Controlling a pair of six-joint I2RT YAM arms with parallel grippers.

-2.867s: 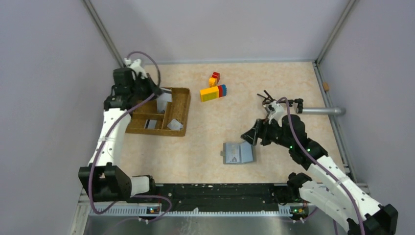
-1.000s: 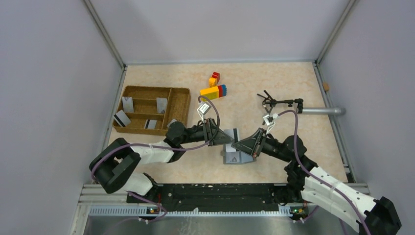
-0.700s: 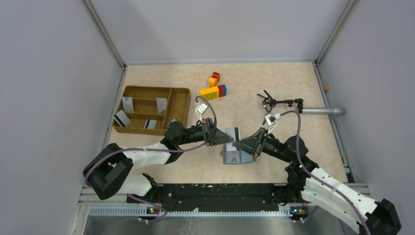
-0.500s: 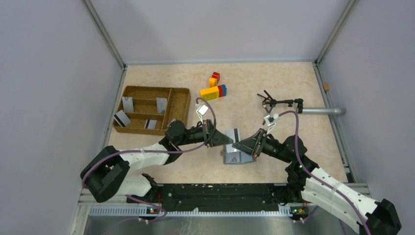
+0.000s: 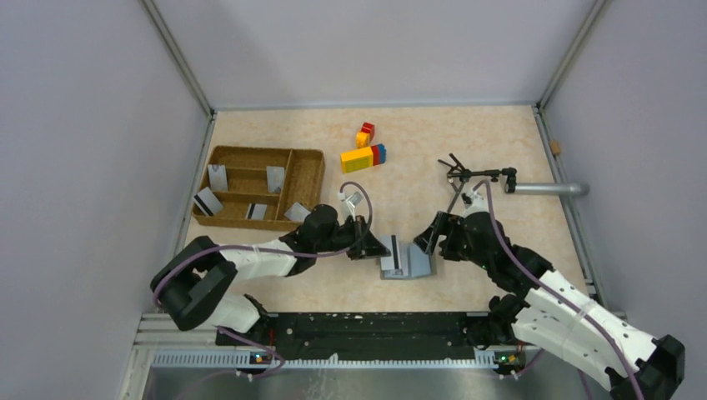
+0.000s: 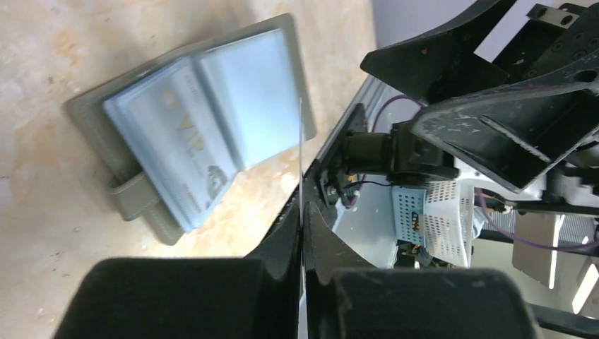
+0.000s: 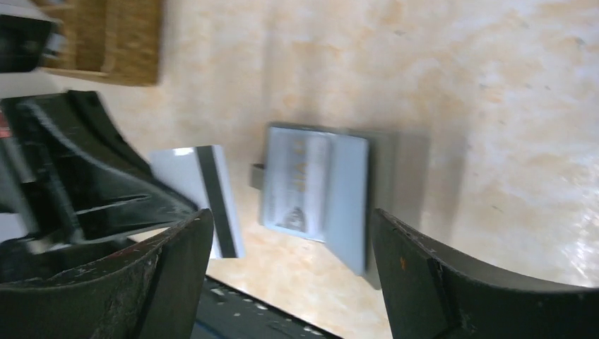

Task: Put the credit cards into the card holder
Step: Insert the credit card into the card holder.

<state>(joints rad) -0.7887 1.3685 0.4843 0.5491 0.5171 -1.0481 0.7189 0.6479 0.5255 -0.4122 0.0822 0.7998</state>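
The task is in its early part, I am judging. The card holder (image 5: 414,265) is lying open on the desk (image 5: 467,142), and one pale card (image 6: 176,152) with gold marks seems to be sitting already in its panel. The left hand (image 5: 379,247) is clamped on a second card (image 5: 394,250), holding it on edge at the 9 o'clock side of the holder; this one is not yet inserted. The right hand (image 5: 427,236) is hovering at the holder's 1 o'clock with its fingers wide apart, gripping nothing. About five credit cards (image 5: 257,211) are waiting in the wicker tray (image 5: 318,187), at 10 o'clock from the holder, so most of the work is remaining

The left wrist view is showing the held card only as a thin line between the fingers, while the right wrist view is showing its flat face with a dark stripe. Only the top view is showing the cards inside the tray
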